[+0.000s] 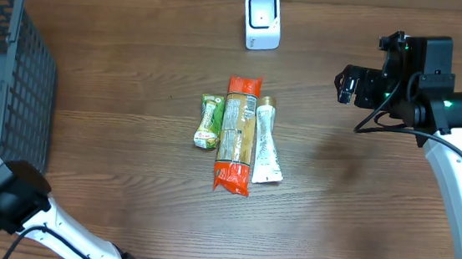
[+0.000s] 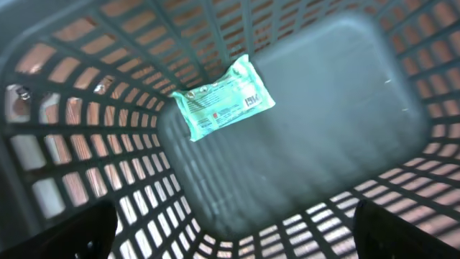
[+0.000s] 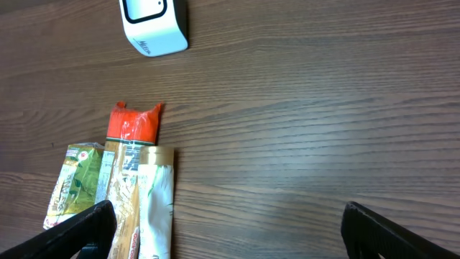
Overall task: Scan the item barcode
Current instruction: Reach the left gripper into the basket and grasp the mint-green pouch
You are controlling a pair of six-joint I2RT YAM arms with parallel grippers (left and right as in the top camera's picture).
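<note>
The left pincer (image 2: 231,229) stands wide with nothing between its fingers (image 2: 61,234), pointing down into the grey mesh basket (image 2: 65,137). A teal packet (image 2: 223,99) lies flat on the basket floor ahead of this pincer and slightly to its left, well apart from both fingers; its printed face is up, but the print is too blurred to read.

The right pincer (image 3: 230,226) is also spread wide and holds nothing, hanging above bare desk (image 3: 323,129). Ahead of it and off to its left, three items lie side by side, touching or nearly so. The long orange-ended pack (image 3: 133,137) is in the middle. The green packet (image 3: 79,180) is on its far side from the pincer, and the white sachet (image 3: 157,208) is on the side nearest the pincer. Farther ahead, beyond the orange end of the pack, the white barcode scanner (image 3: 153,25) stands on the desk, apart from the three items. In the overhead view the right pincer (image 1: 350,83) is well clear of the row of items.
</note>
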